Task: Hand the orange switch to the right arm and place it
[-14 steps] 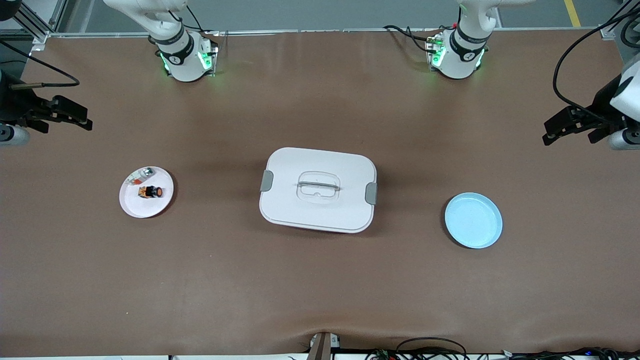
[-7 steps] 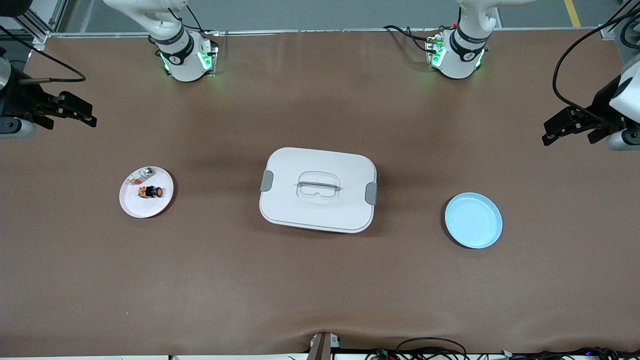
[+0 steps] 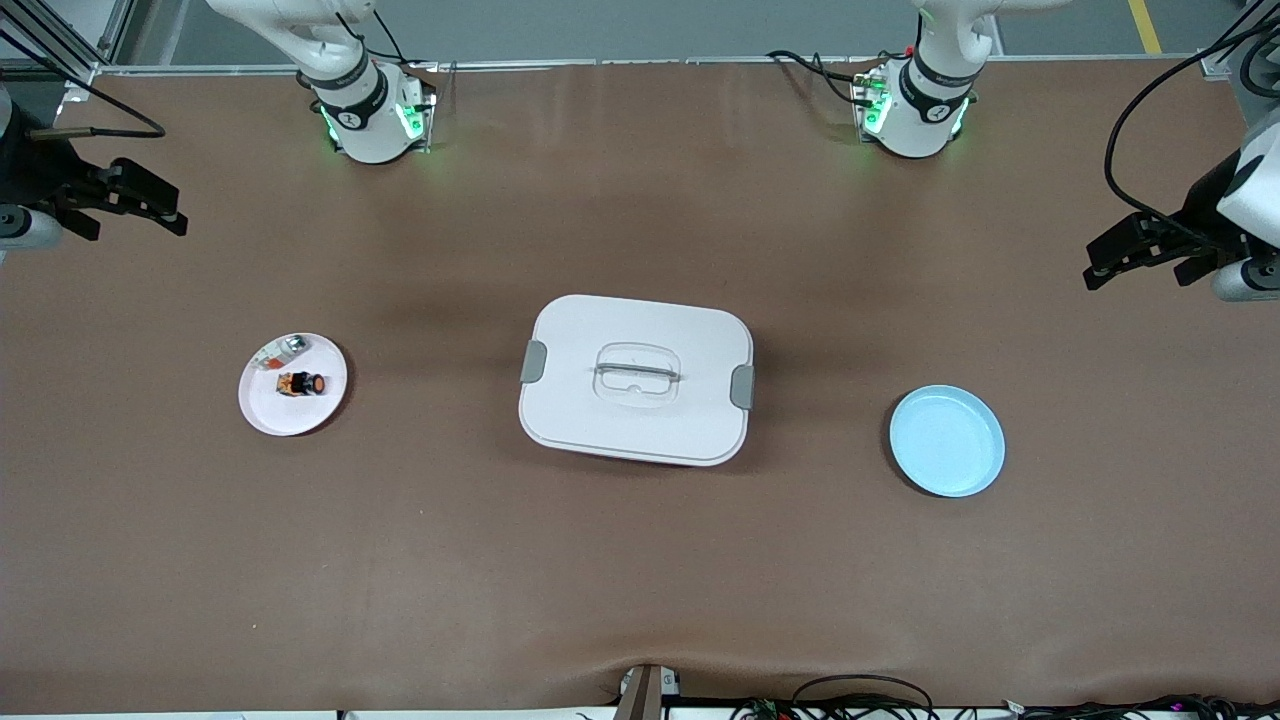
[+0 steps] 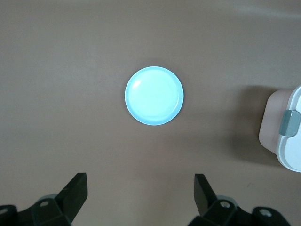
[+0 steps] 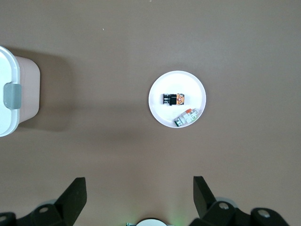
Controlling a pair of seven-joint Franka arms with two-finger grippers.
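Note:
The orange switch (image 3: 301, 383) lies on a small white plate (image 3: 268, 412) toward the right arm's end of the table. It also shows in the right wrist view (image 5: 173, 99) on that plate (image 5: 159, 109). My right gripper (image 3: 165, 205) hangs open and empty in the air over the table's edge at that end, well apart from the plate; its jaws (image 5: 139, 183) stand wide. My left gripper (image 3: 1120, 262) hangs open and empty over the table's other end; its jaws (image 4: 140, 181) are wide apart too.
A small silver, red and white item (image 3: 279, 351) shares the white plate with the switch. A closed white box with a handled lid (image 3: 570, 400) stands mid-table. A light blue plate (image 3: 946, 441) lies toward the left arm's end, also in the left wrist view (image 4: 154, 95).
My right gripper has drifted toward the robots' bases, still open. The left gripper has hardly moved. The switch and the plates have not moved.

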